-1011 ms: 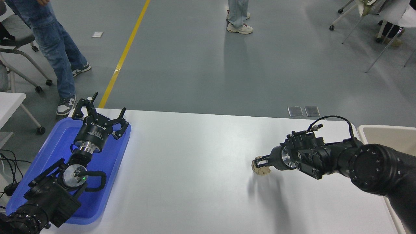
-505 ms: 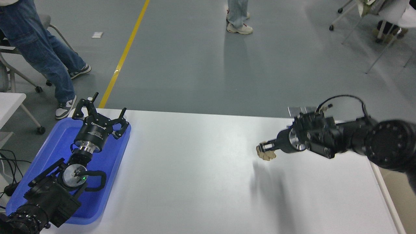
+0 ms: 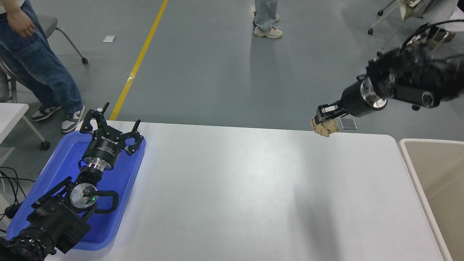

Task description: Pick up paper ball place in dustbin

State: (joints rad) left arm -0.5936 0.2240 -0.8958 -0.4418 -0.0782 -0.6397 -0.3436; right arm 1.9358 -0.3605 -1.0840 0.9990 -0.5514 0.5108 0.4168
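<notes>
While the right gripper (image 3: 325,115) pinches the paper ball (image 3: 324,127) high over the surface's (image 3: 232,188) far edge, the dustbin (image 3: 409,159) lies to its right and nearer the robot. The carry therefore has to run rightward and back; the left gripper (image 3: 108,125) rests spread open over a blue tray (image 3: 54,174), far from the dustbin.

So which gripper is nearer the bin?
Right. The right gripper holds the paper ball left of the bin; the left gripper is parked over the blue tray.
</notes>
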